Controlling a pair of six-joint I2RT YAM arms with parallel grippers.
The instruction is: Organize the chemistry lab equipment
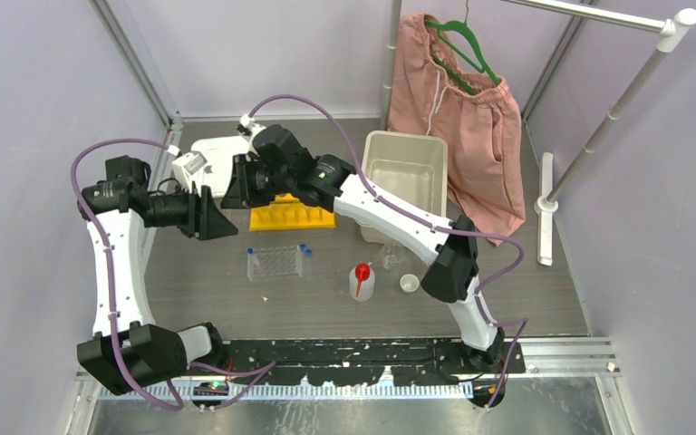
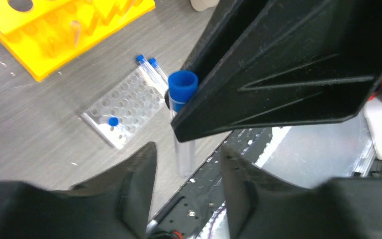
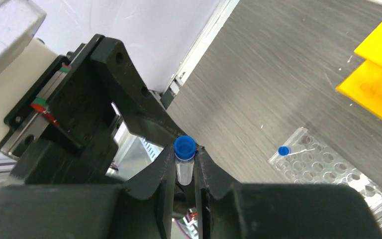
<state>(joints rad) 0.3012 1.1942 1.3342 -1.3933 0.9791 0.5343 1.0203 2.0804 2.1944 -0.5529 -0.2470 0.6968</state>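
The two arms meet in mid-air above the left part of the worktop (image 2: 40,124), and everything turns on one small blue-capped tube (image 3: 184,165) held between them. The right gripper (image 3: 185,153) has its jaws pressed onto the tube just under the cap, so the clear body hangs out past its fingers. The left gripper (image 2: 188,151) faces it with jaws spread. In the left wrist view the tube's bare lower end lies in the gap between those two fingers, touching neither as far as I can tell. The tube's long axis runs roughly along the left gripper's line of reach, cap at the far end. This looks like a hand-over: the left jaws would only need to close where they are, across the tube's width. Otherwise the right arm is the one placed to carry it. The yellow rack (image 1: 292,216) sits just beside the right gripper, and the clear rack (image 1: 276,263) lies a little nearer the arm bases, with one capped tube in it and two beside it. No label, brand or writing is readable on the tube or either rack.
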